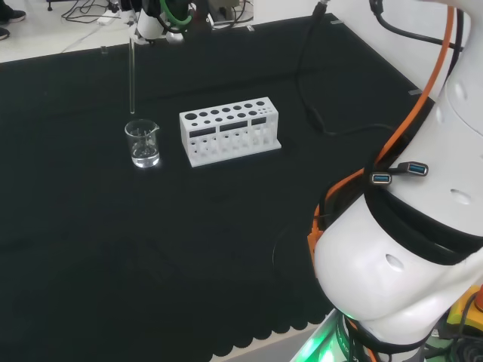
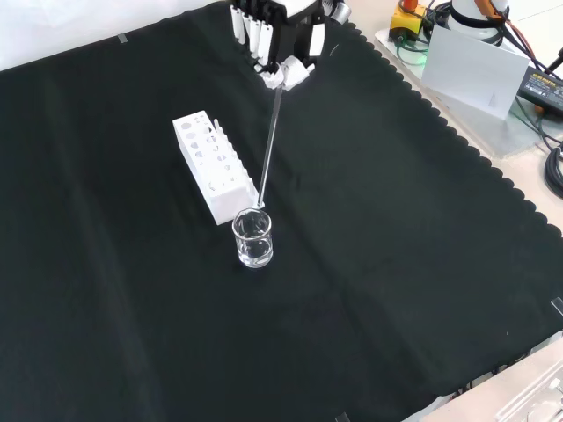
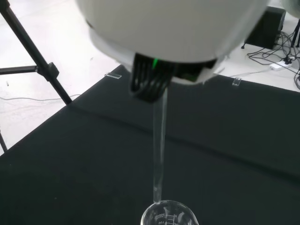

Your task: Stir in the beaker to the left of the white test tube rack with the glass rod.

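The hand (image 2: 280,44) curled around the top of the glass rod (image 2: 269,145), rod tip just above the beaker (image 2: 252,238) beside the white rack (image 2: 209,164), black cloth (image 2: 396,264) on the bench, pale floor behind.

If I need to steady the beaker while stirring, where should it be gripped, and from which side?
Grip the beaker around its lower wall, from the front view's right: the rack crowds its upper-left side, and the glass rod held by the hand hangs over its open mouth.

Bright, even room light; black cloth (image 1: 151,249) swallows shadows; the nearby robot hand (image 3: 173,37) is blurred.
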`<state>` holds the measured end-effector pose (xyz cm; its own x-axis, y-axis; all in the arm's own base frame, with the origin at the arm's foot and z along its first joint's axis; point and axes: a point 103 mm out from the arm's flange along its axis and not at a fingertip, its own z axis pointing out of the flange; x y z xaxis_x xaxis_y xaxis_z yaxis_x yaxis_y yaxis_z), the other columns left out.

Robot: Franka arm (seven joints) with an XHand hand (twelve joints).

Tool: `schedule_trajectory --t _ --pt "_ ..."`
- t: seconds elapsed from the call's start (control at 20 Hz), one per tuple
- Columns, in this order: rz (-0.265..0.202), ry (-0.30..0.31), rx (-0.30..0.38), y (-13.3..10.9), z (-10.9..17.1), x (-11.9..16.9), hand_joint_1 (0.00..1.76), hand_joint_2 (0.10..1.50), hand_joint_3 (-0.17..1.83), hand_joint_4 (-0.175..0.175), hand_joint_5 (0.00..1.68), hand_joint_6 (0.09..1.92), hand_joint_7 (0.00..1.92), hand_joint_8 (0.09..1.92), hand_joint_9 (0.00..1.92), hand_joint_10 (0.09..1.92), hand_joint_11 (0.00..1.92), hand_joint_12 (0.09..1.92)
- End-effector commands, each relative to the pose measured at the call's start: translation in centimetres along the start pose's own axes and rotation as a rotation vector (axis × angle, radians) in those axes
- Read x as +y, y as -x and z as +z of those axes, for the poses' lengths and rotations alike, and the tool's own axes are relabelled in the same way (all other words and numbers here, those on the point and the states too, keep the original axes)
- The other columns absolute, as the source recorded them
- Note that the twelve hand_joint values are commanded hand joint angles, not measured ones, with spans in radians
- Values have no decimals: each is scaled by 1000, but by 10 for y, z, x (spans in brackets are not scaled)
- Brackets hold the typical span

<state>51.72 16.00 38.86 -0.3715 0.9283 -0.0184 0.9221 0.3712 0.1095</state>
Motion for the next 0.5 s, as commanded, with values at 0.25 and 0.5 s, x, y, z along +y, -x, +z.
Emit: schedule_trajectory --t 0.25,0.5 --pt "-5 -10 11 8 17 11 1339 407 996 -175 1424 543 1494 482 1905 235 1683 830" --pt "-1 -18 17 13 28 13 1340 408 995 -175 1423 544 1493 483 1905 235 1684 831"
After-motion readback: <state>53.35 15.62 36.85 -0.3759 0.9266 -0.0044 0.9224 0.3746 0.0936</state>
